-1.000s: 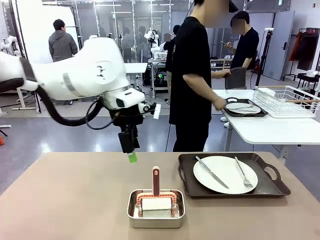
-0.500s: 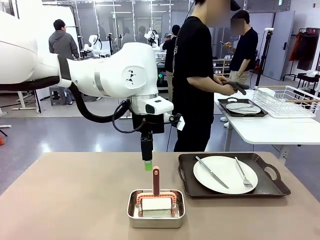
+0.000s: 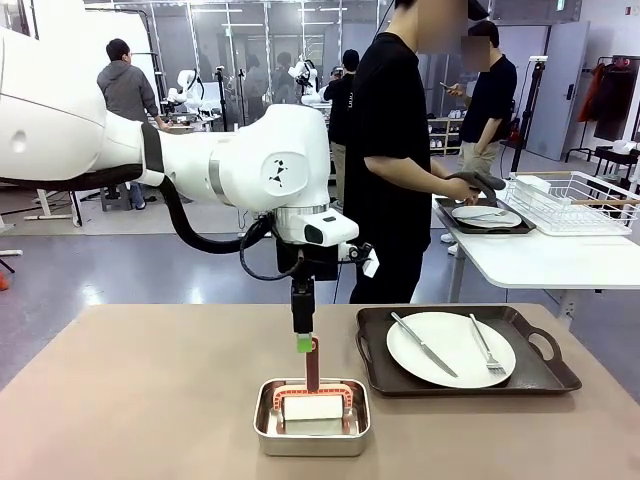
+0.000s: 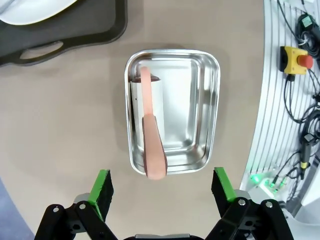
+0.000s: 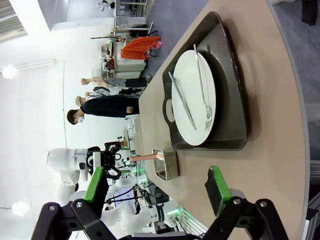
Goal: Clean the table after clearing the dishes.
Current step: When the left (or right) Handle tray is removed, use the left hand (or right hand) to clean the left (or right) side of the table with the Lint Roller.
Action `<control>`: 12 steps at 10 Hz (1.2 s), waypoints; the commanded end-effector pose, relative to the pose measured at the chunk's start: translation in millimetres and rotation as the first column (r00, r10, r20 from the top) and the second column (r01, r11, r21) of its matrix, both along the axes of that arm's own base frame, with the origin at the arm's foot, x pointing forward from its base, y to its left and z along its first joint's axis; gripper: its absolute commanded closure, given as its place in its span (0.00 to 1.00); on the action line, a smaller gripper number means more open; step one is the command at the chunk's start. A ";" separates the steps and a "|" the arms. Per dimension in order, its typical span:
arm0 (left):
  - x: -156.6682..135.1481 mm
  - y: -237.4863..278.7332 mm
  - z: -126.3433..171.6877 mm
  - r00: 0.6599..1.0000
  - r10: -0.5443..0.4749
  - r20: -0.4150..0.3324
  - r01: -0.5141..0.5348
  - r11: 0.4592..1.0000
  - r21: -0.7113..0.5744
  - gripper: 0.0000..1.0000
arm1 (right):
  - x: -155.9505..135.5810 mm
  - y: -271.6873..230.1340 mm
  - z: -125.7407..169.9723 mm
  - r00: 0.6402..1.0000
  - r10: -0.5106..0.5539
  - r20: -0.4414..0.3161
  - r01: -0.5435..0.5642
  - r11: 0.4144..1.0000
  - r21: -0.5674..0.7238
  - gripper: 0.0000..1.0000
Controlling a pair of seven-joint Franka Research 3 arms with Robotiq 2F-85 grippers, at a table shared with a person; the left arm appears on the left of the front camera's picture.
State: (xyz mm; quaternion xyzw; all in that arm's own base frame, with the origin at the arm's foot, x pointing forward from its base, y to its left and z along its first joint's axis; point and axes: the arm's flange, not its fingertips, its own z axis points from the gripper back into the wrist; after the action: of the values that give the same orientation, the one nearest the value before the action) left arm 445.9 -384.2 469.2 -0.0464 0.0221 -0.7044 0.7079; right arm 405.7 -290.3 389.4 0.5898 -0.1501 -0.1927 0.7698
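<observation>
Left gripper [image 4: 162,182] we log fingers-down with jaws spread wide, the upright handle of the pink-framed roller [image 4: 150,145] below the pads [image 4: 102,187] and touching neither; it stands in a small steel pan [image 4: 187,110] on the tan table [image 3: 140,400]. Right gripper [image 5: 156,186] we also see wide apart, gripping nothing. Just beside the pan we note a dark brown tray [image 3: 540,375] carrying a white plate [image 3: 450,355] with knife [image 3: 423,344] and fork [image 3: 486,347].

Grey glossy floor [image 3: 150,262], white side table [image 3: 540,262], wire rack [image 3: 575,203], far wall [image 3: 250,30] — perhaps glass
</observation>
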 end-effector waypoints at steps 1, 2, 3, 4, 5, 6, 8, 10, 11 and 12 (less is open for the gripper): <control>-4.7 -4.4 -3.7 0.999 -0.022 0.045 0.023 1.000 -0.007 0.00 | -1.8 0.3 3.0 1.000 -0.003 0.004 0.003 1.000 0.000 0.00; -9.5 -7.2 -9.4 0.998 -0.006 0.058 0.006 1.000 0.004 0.00 | -1.8 0.3 3.0 1.000 -0.003 0.004 0.003 1.000 0.000 0.00; -15.7 -11.2 -15.3 0.999 -0.022 0.048 0.021 1.000 0.022 0.00 | -1.8 0.3 3.0 1.000 -0.003 0.004 0.003 1.000 0.000 0.00; -20.1 -14.4 -22.1 0.999 -0.031 0.041 0.029 0.999 0.039 0.00 | -1.8 0.3 3.0 1.000 -0.003 0.004 0.003 1.000 0.000 0.00; -23.1 -16.2 -28.1 0.998 -0.035 0.047 0.033 0.999 0.043 0.00 | -1.8 0.3 3.0 1.000 -0.003 0.004 0.003 1.000 0.000 0.00; -26.5 -17.4 -33.4 0.997 -0.020 0.080 0.014 0.998 0.068 0.00 | -1.8 0.3 3.0 1.000 -0.003 0.004 0.003 1.000 0.000 0.00; -32.2 -16.0 -41.3 0.994 -0.011 0.112 0.001 0.996 0.085 0.00 | -1.8 0.3 3.0 1.000 -0.003 0.004 0.003 1.000 0.000 0.00; -32.6 -14.6 -50.9 0.992 0.005 0.123 -0.014 0.997 0.076 0.00 | -1.8 0.3 3.0 1.000 -0.003 0.004 0.003 1.000 0.000 0.00; -31.9 -14.5 -53.4 0.991 0.013 0.133 -0.021 0.998 0.061 0.00 | -1.8 0.3 3.0 1.000 -0.003 0.004 0.003 1.000 0.000 0.00; -30.9 -13.6 -54.6 0.989 0.011 0.146 -0.020 0.998 0.060 0.00 | -1.8 0.3 3.0 1.000 -0.003 0.004 0.003 1.000 0.000 0.00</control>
State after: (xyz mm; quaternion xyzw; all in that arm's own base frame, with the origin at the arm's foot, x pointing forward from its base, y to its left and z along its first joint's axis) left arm 421.6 -402.3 418.1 0.0089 0.0095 -0.7059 0.7082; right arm 405.7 -290.3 389.4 0.5898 -0.1501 -0.1927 0.7698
